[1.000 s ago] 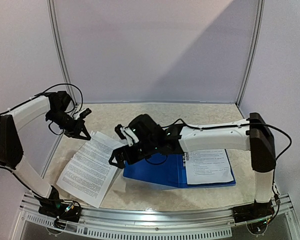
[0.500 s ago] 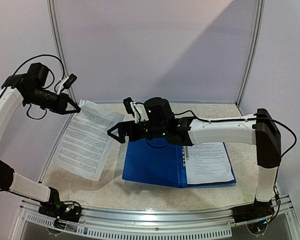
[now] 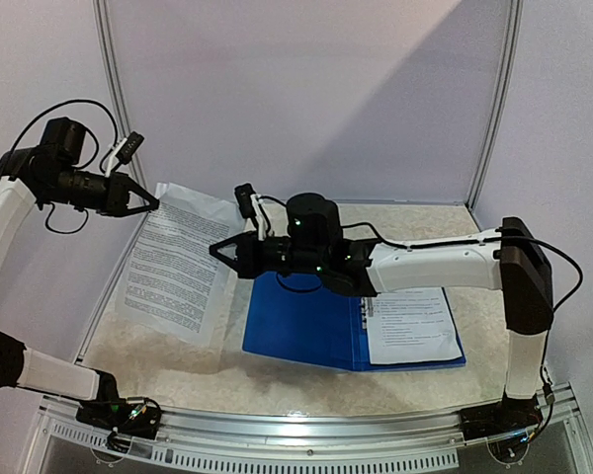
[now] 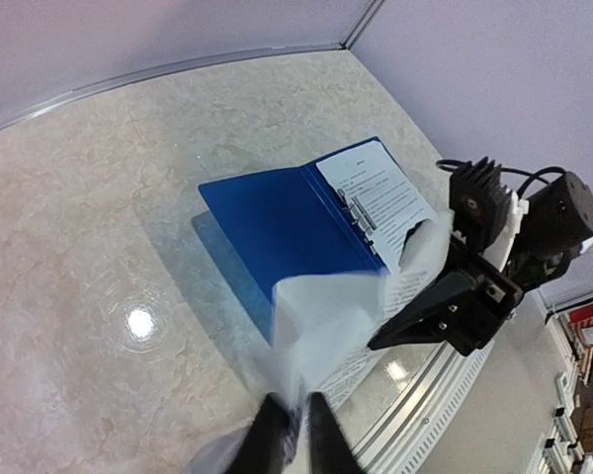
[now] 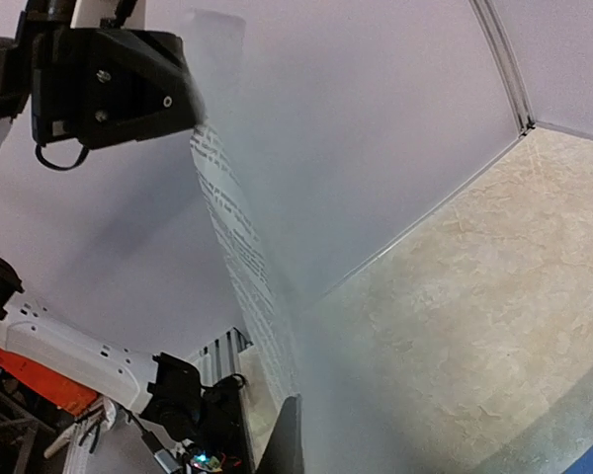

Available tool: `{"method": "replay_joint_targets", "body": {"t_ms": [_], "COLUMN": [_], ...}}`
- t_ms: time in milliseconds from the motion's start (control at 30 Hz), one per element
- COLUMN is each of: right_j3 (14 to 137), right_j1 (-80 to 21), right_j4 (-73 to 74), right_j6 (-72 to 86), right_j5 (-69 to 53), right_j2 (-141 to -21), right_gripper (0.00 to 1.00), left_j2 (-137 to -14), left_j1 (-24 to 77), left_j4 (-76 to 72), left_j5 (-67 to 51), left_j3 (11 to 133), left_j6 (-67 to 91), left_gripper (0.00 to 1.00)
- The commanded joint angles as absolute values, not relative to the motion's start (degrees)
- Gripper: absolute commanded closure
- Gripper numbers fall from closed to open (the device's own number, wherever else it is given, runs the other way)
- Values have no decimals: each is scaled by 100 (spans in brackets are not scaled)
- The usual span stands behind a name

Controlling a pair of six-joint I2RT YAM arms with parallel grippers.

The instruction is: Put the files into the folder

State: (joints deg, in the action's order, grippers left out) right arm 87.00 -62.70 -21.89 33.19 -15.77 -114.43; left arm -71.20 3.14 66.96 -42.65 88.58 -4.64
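"Above the left side of the table (image 3: 277, 390), what is that white thing?"

"One printed sheet (image 3: 173, 262), tilted and held up off the tabletop (whether its lower edge brushes the surface, I cannot tell)."

"Who has it?"

"Both arms. The left gripper (image 3: 150, 203) is open just a crack at the sheet's top far corner. The right gripper (image 3: 220, 249) is clamped on its right edge, about midway down."

"And the folder (image 3: 301, 331)?"

"Lying open and flat on the table, just right of the raised sheet. Its blue cover is on the left, with the metal clip (image 3: 364, 316) along the middle. The other sheet (image 3: 410, 326) lies on its right half."
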Motion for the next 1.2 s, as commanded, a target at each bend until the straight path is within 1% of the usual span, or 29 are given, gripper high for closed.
{"method": "replay_joint_targets", "body": {"t_ms": [0, 33, 67, 133, 167, 233, 333, 367, 400, 433, 533, 600, 667, 767, 833, 933, 1033, 1167], "right_j3": [8479, 8500, 8528, 8642, 8727, 8831, 8846, 8869, 8901, 8955, 9173, 9295, 9386, 9413, 9413, 9396, 9378, 9374], "right_j1": [-6265, -6272, -6267, -6275, -6272, -6271, -6271, -6268, -6270, -6270, -6269, -6275, -6273, -6275, -6270, -6275, -6269, -6272], "right_j4": [-1563, -1252, -921, -181, 231, 899, 1467, 1623, 1802, 1967, 2295, 2392, 2466, 2469, 2458, 2447, 2444, 2385], "right_j6": [2624, 2176, 1807, 1014, 719, -30, -560, -726, -788, -847, -1035, -1063, -1116, -1133, -1163, -1186, -1193, -1204], "right_j5": [-1306, -1234, -1200, -1266, -1294, -1344, -1312, -1316, -1304, -1293, -1329, -1280, -1294, -1315, -1361, -1485, -1668, -1795], "right_j2": [-10848, -10664, -10418, -10068, -9926, -9576, -9119, -9008, -8949, -8884, -8822, -8809, -8799, -8756, -8731, -8690, -8650, -8624], "right_gripper": [100, 100, 100, 100, 100, 100, 100, 100, 100, 100, 100, 100, 100, 100, 100, 100, 100, 100], "left_j2": [-7005, -6962, -6902, -6781, -6758, -6769, -6736, -6733, -6732, -6745, -6848, -6924, -6968, -7044, -7068, -7132, -7258, -7415], "left_j1": [176, 114, 62, 7, 5, 0, 7, 4, 3, 1, 229, 550, 940, 1480, 1596, 1601, 1653, 2148], "left_j4": [7003, 7111, 7205, 7399, 7503, 7768, 8028, 8131, 8198, 8203, 8043, 7980, 7893, 7490, 7112, 6785, 6551, 6327], "left_j5": [-4389, -4386, -4378, -4295, -4252, -4327, -4902, -5204, -5543, -5895, -6689, -6783, -6641, -6228, -5904, -5433, -5623, -5569], "left_j3": [9029, 9073, 9116, 9203, 9266, 9382, 9443, 9473, 9523, 9553, 9793, 10006, 10102, 10013, 9940, 9945, 9914, 9848], "left_j6": [-1181, -1428, -1696, -2206, -2410, -2746, -3201, -3366, -3488, -3566, -3543, -3533, -3530, -3086, -2766, -2686, -2487, -2283], "left_gripper": [54, 43, 34, 24, 21, 19, 16, 12, 3, 1, 0, 0, 1, 0, 0, 0, 1, 2]}}
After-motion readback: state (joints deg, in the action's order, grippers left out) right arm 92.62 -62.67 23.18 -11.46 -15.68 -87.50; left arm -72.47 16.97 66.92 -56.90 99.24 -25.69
